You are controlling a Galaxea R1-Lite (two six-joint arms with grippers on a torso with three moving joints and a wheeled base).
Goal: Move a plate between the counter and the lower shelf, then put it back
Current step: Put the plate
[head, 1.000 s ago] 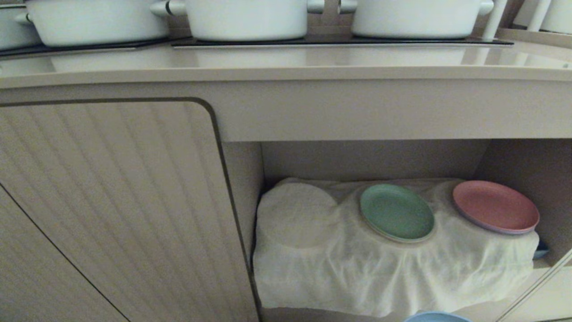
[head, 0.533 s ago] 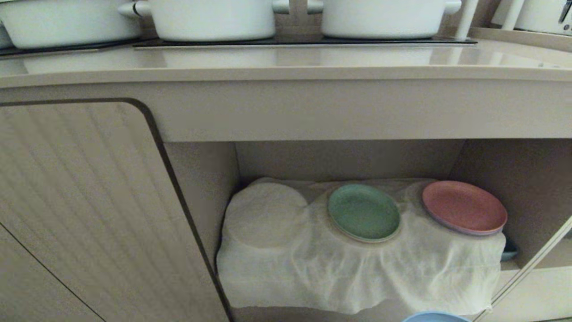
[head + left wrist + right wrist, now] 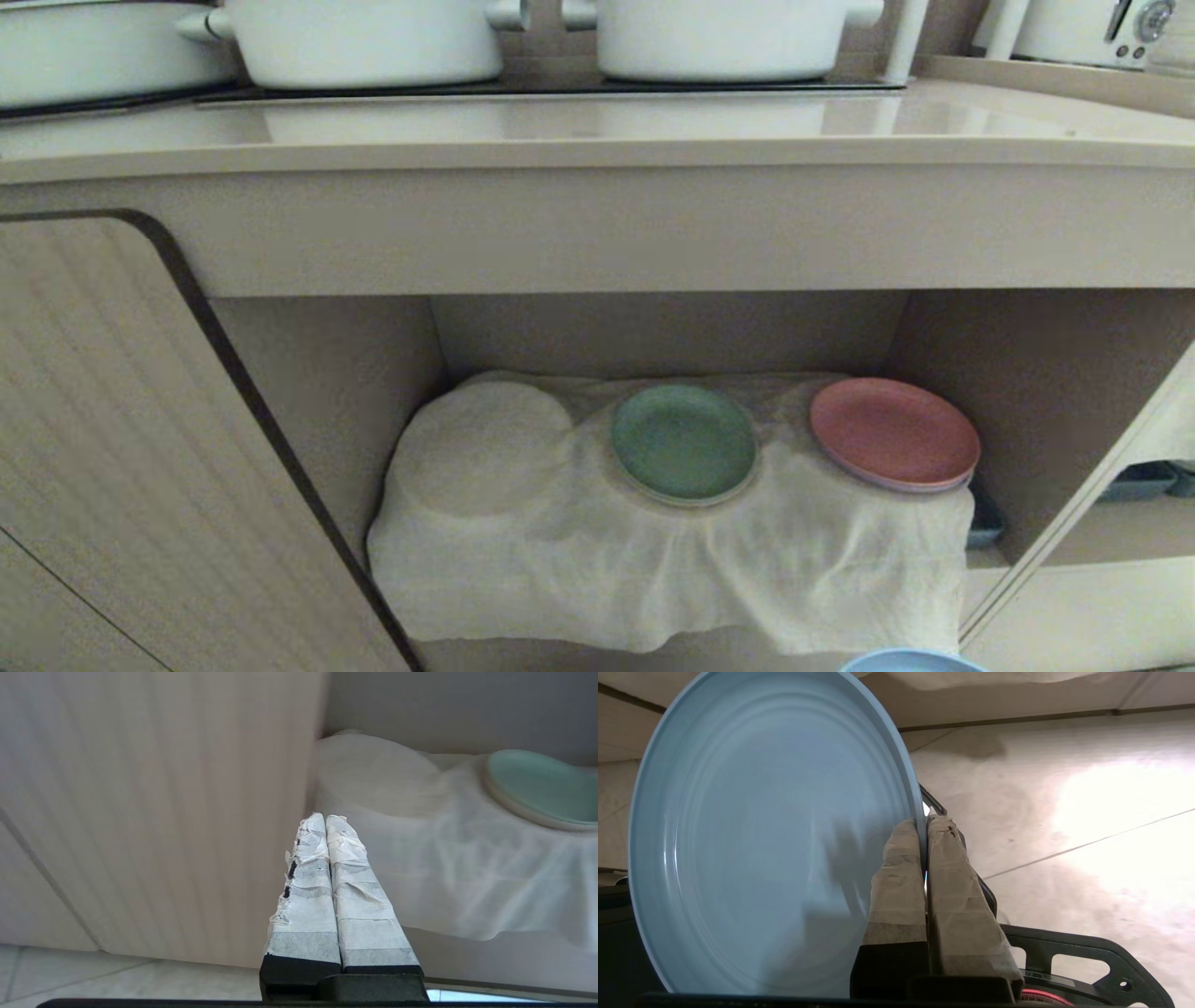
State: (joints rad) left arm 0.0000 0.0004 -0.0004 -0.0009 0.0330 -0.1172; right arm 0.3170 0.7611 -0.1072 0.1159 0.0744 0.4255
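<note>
Holding the plate by its rim, the right gripper is pinching it on edge between taped fingers, low down in front of the cabinet and below the front edge of the lower shelf. From the head camera you're only getting a blue sliver of it at the very bottom of the picture, right of centre.

My take on doing this bit well: the step looks like getting the plate into the shelf, so I'd be tipping it back to flat before going in, since the counter overhang is sitting right above the opening. The bare cloth hump at the shelf's left end looks like the free spot; the green plate is taking the middle and the pink plate the right end. A rim-only pinch could let it swing, so slow is good.

View differences: the right wrist camera is showing the grip and floor, nothing of the shelf top. The left wrist camera is showing the left gripper pressed together on nothing, near the cabinet door, which the head camera isn't catching at all.
</note>
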